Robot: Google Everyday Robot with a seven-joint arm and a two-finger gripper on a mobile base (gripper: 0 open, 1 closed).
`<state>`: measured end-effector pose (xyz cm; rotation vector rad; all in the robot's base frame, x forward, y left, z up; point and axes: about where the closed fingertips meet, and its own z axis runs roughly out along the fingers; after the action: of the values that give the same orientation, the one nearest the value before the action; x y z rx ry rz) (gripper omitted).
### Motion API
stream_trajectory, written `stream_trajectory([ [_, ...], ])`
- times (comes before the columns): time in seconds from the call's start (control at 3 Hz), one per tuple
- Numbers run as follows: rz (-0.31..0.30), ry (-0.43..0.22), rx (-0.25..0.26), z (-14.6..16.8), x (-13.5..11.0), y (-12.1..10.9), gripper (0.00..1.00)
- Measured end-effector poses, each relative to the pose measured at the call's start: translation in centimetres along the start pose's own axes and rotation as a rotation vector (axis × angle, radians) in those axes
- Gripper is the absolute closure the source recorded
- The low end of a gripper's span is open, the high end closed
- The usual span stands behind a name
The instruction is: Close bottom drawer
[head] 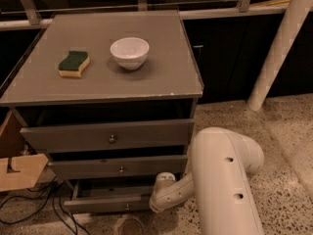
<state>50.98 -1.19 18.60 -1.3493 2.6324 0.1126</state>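
The bottom drawer, the slimmest grey front with a tiny metal knob, stands pulled out at the foot of the cabinet, its dark box showing behind the panel. The pincer sits low against the drawer's right end, where a push would slide it in. Whether it is open or closed, or grips anything, I cannot tell. The arm behind it is smooth, rounded white casing, bent down from the near right. On the flat matte top rest a glossy white bowl and a green-and-yellow sponge, well clear of the work. The floor is speckled terrazzo.
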Motion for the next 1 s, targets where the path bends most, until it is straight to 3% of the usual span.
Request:
stream_trajectory([
  [0.33,0.0,0.0,0.0,0.0,0.0,0.0,0.28],
  [0.67,0.0,0.0,0.0,0.0,0.0,0.0,0.04],
  [1.0,0.0,0.0,0.0,0.0,0.0,0.0,0.0],
])
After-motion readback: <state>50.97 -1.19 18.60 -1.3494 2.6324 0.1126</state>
